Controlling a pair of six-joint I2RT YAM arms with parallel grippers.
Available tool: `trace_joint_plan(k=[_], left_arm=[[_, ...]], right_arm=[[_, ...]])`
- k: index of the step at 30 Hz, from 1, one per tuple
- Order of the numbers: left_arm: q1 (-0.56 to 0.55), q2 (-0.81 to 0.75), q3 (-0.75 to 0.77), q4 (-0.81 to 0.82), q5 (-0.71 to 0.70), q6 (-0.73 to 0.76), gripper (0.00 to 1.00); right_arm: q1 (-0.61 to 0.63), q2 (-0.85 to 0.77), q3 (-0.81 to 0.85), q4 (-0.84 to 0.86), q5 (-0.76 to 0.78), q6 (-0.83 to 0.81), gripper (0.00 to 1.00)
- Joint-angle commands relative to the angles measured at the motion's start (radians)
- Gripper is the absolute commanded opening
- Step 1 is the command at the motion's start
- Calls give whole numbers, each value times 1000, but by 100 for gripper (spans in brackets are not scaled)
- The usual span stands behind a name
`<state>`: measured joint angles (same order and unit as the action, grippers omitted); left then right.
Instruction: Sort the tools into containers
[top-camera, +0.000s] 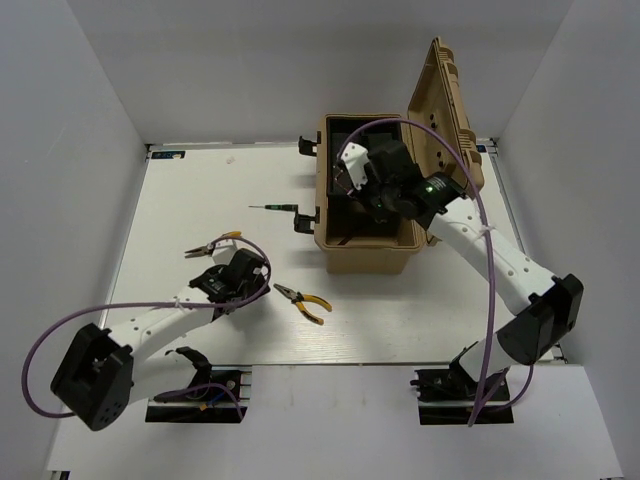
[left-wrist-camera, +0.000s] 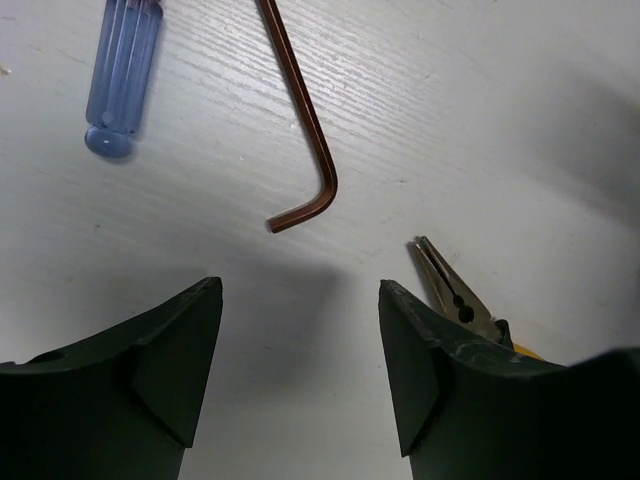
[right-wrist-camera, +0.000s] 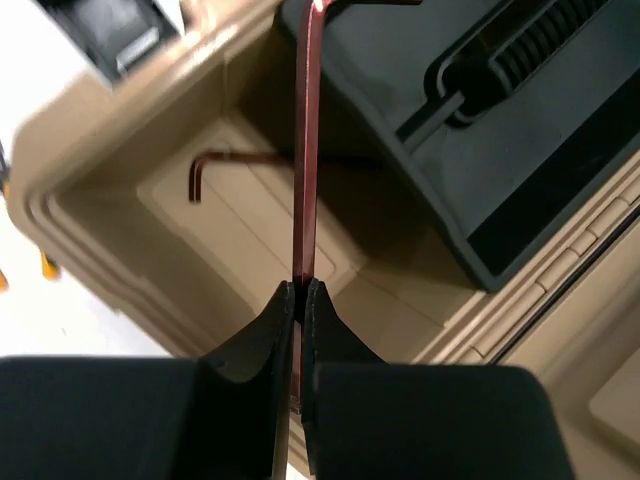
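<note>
The tan toolbox (top-camera: 365, 258) stands open at the back right, with its lid (top-camera: 445, 110) up. My right gripper (top-camera: 355, 182) is above it, shut on a dark red hex key (right-wrist-camera: 308, 150) that it holds above the box floor (right-wrist-camera: 90, 240). Another hex key (right-wrist-camera: 250, 160) lies on that floor beside the black tray (right-wrist-camera: 520, 130). My left gripper (left-wrist-camera: 300, 300) is open and empty over the table, also in the top view (top-camera: 235, 275). Ahead of it lie a hex key (left-wrist-camera: 305, 130), a blue-handled screwdriver (left-wrist-camera: 122, 75) and a pliers nose (left-wrist-camera: 455, 295).
Two yellow-handled pliers lie on the table, one (top-camera: 212, 246) just left of my left gripper and one (top-camera: 303, 300) to its right. A thin screwdriver (top-camera: 275, 207) lies left of the toolbox. White walls enclose the table on three sides.
</note>
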<state>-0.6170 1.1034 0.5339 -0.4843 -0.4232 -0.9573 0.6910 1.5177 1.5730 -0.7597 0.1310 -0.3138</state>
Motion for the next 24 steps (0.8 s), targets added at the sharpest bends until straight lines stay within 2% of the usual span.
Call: trace_joint_plan(k=[1,10,11,19,22,23,24], left_arm=[[2,23,60,44,-14,-17,74],[11,44,78,44,-43,-17,75],[11,55,78,44,-43,-17,75],[49,105,121,44,-43,-8,77],[62,116,121,44,-34,2,81],[74,128,130,44,-34,2,81],[74,128,130,44,-25,2,81]], right_arm=[[-30,-56,-37,22,-106,-117,0],[-85,-80,-146,31,-263,-297,0],[-85,-82,-151,33,-266,-356,0],[-113,-60,-162,28,-278,-475,0],[-119,-39,-140,-9,-269,-499,0],[-116,-34,-119,-19,-268,-511,3],[-117,-19,-113,-33,-269,-513,18]])
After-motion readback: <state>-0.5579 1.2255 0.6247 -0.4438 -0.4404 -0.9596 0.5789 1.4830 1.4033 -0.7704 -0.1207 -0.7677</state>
